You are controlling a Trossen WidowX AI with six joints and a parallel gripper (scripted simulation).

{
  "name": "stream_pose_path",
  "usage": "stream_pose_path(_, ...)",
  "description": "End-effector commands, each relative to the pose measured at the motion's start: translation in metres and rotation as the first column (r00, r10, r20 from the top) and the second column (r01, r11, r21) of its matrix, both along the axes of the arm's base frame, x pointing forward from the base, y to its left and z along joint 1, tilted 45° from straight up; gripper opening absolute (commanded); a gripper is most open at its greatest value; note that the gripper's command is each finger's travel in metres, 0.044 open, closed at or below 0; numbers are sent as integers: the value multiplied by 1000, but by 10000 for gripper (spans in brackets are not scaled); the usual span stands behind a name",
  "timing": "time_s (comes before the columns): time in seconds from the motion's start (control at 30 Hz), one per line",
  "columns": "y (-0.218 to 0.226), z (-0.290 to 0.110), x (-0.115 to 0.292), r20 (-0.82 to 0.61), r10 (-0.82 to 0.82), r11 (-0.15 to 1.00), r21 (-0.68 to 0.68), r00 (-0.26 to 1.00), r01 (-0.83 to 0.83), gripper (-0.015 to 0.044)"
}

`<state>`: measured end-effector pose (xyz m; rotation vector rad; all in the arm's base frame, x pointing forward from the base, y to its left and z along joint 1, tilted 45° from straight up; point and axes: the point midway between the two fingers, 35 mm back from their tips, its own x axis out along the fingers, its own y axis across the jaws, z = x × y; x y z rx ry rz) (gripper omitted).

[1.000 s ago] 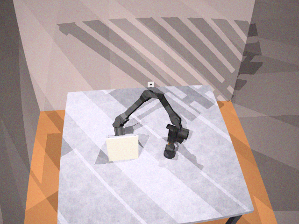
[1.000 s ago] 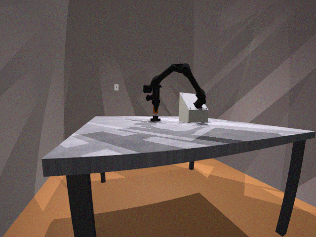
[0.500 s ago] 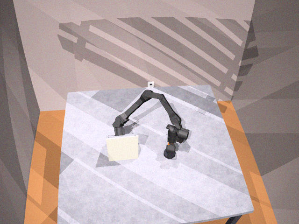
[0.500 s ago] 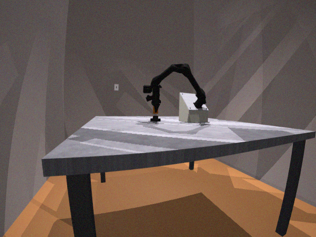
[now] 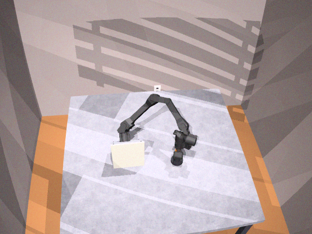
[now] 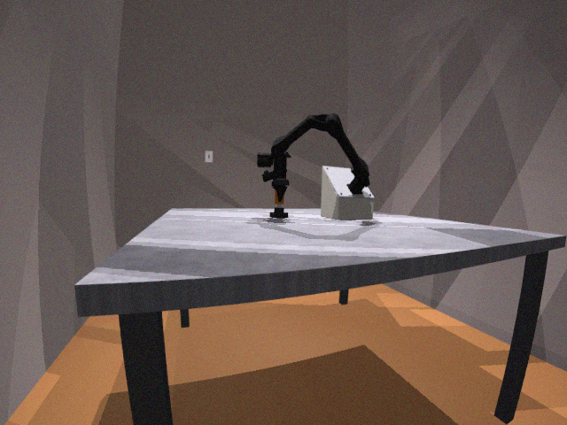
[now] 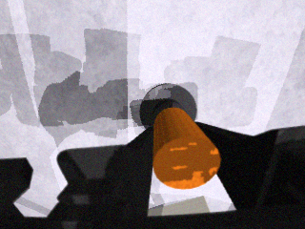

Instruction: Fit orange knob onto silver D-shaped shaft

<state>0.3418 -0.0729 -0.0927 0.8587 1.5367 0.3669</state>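
From the top view, the gripper [image 5: 177,149] points straight down, and only a sliver of the orange knob [image 5: 176,150] shows beneath it, directly over the dark round pedestal [image 5: 177,161] on the table [image 5: 151,196]. The cream wedge-shaped box [image 5: 127,154] lies well off to one side of the jaws.

In the exterior view the knob [image 6: 277,197] hangs upright below the jaws, its lower end just above the pedestal [image 6: 278,213]; whether it has started onto the shaft I cannot tell, and the shaft itself is hidden.

In the wrist view the jaws stand partly closed, clamped on the flanks of the knob [image 7: 183,150], which runs away from them toward the pedestal [image 7: 187,95] beyond its far end. The dark fingers press on either side of its upper half.

The knob looks like a small, stiff, smooth cylinder, probably light. Its round, glossy sides could let it twist or slip in the grip under downward push, so a firm hold high on the flanks seems right, leaving the lower end free.
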Motion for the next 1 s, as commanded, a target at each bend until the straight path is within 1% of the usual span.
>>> stream_pose_path(0.0, 1, -1, 0, 5, 4, 1000, 0, 1000, -4, 0)
stream_pose_path(0.33, -3, 4, 0, 11, 11, 1000, -1, 1000, -11, 0)
stream_pose_path(0.57, -2, 2, 1, 149, 153, 988, -23, 977, -152, 0)
stream_pose_path(0.97, 0, 0, 1, 149, 153, 988, -23, 977, -152, 0)
